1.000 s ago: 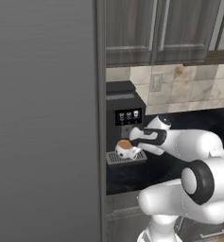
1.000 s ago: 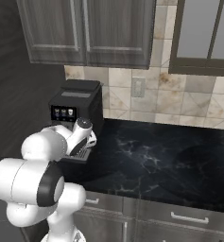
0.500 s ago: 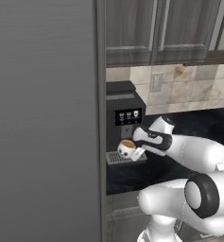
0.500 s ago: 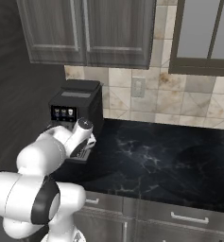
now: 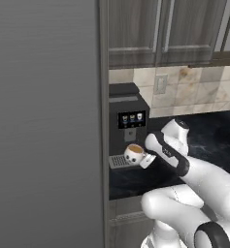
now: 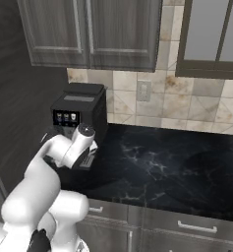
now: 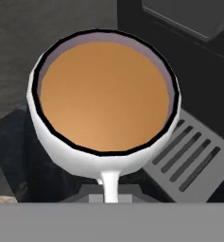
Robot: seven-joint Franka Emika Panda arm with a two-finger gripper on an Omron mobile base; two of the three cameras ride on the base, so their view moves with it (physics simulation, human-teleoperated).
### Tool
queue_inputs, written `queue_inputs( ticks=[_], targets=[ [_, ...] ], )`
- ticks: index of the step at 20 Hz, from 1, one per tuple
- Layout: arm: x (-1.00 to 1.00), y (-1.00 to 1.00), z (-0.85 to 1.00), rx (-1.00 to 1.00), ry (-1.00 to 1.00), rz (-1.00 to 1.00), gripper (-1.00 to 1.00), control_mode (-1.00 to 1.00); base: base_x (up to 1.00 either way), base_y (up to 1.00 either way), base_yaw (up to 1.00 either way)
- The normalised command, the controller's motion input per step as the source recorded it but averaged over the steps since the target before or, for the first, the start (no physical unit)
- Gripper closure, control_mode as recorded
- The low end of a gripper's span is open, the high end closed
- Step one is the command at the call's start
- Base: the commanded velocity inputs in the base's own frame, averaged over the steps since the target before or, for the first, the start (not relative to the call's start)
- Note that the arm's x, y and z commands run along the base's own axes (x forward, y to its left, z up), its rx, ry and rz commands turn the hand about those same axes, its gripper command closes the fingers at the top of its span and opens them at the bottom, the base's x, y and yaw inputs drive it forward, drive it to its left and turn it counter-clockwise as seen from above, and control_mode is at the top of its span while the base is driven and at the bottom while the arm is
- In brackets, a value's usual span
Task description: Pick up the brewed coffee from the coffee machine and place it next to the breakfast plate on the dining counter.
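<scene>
Clamped by its handle, round white mug (image 5: 134, 153) (glossy) brims tan.

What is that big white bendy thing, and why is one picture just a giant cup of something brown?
The white bendy thing is a robot arm in a pretend, computer-drawn kitchen. Two pictures come from cameras riding behind the arm, one on its left side and one on its right, so they show the same spot from two sides. The third camera sits on the robot's hand, very close to the cup, which is why the cup looks giant.

The cup is a small white mug full of light brown coffee. At the arm's tip is its end effector, a two-finger pincher. It is pinched shut on the mug's handle, right at the silver drip tray of the black coffee machine. The machine stands on a black marble counter, with grey cupboards above.
</scene>
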Motion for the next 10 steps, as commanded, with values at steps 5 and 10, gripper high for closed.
queue_inputs(
  ticks=[5, 10],
  targets=[
    [-0.51, 0.00, 0.28, -0.02, -0.15, 0.01, 1.00, -1.00, 0.00, 0.00, 0.00],
    [-0.53, -0.22, 0.29, -0.09, -0.04, 0.00, 1.00, -1.00, 0.00, 0.00, 0.00]
  ],
)
